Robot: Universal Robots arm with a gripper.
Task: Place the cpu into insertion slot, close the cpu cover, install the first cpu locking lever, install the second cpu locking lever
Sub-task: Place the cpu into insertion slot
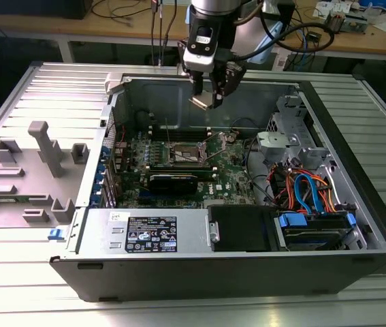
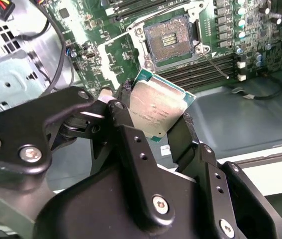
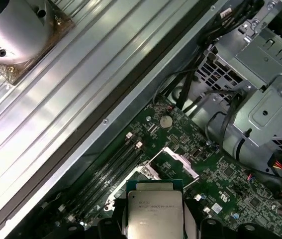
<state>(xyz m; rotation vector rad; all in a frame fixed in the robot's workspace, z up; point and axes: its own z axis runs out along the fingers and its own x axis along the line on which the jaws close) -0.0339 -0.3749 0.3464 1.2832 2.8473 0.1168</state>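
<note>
My gripper [image 1: 208, 95] hangs above the open computer case, shut on the cpu [image 2: 156, 110]. The cpu is a small square chip with a dull silver top and a green edge, and it is held tilted between the black fingers [image 2: 131, 144]. It also appears in the first wrist view [image 3: 154, 211]. Below it on the green motherboard lies the insertion slot [image 2: 168, 39], a dark square socket that stands uncovered [image 1: 188, 155]. The shiny cpu cover [image 3: 178, 160] is tipped up beside the slot. A thin locking lever [image 2: 215, 64] sticks out next to the socket.
Long black memory slots [image 2: 205, 69] run beside the socket. A drive cage with orange and blue cables [image 1: 301, 191] fills the exterior view's right side of the case. The power supply [image 1: 152, 235] lies at the front. A grey fixture tray [image 1: 29, 177] sits on the exterior view's left.
</note>
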